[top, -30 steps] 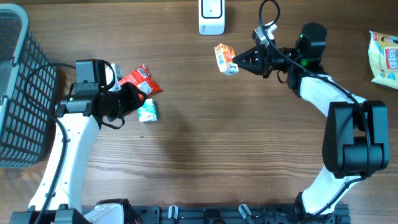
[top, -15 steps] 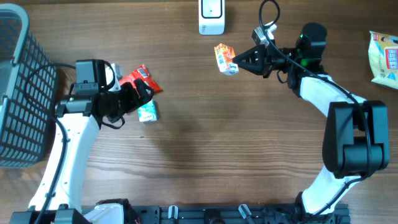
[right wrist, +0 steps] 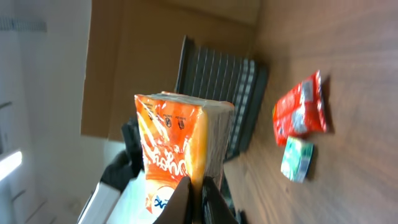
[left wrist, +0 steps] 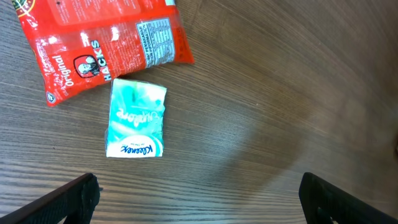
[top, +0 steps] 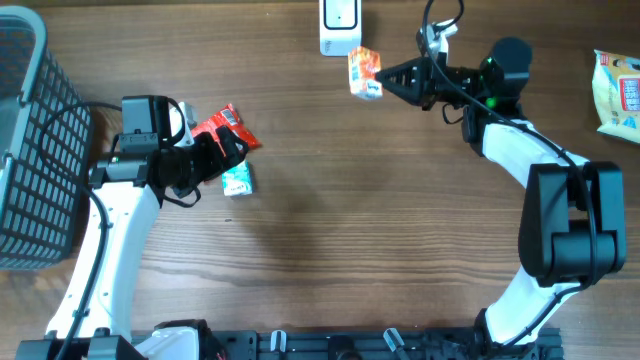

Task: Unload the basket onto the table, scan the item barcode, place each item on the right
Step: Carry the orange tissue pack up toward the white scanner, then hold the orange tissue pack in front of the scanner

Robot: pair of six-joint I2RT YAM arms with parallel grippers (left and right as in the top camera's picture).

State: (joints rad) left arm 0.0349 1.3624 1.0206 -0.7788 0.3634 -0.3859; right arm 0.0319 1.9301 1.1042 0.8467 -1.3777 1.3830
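Where the wooden table (top: 330, 230) reaches the robot's left side, a dark wire basket (top: 30, 150) stands at its edge. The right arm stretches toward the far side, and its right gripper (top: 388, 80) is pinched tight on one edge of the orange tissue pack (top: 364, 73), the item to be scanned. The pack is held clear of the table, just beside the near right corner of the white scanner (top: 340, 27). At the far right edge lies a yellow bag (top: 620, 92), well apart from everything else. Near the basket, the left gripper (left wrist: 199, 202) hangs with its jaws spread wide and nothing between them. It hangs above a red snack bag (top: 222, 128) that lies flat on the wood. Smallest is a teal tissue pack (top: 238, 179), lying flat right against the red bag's lower edge.
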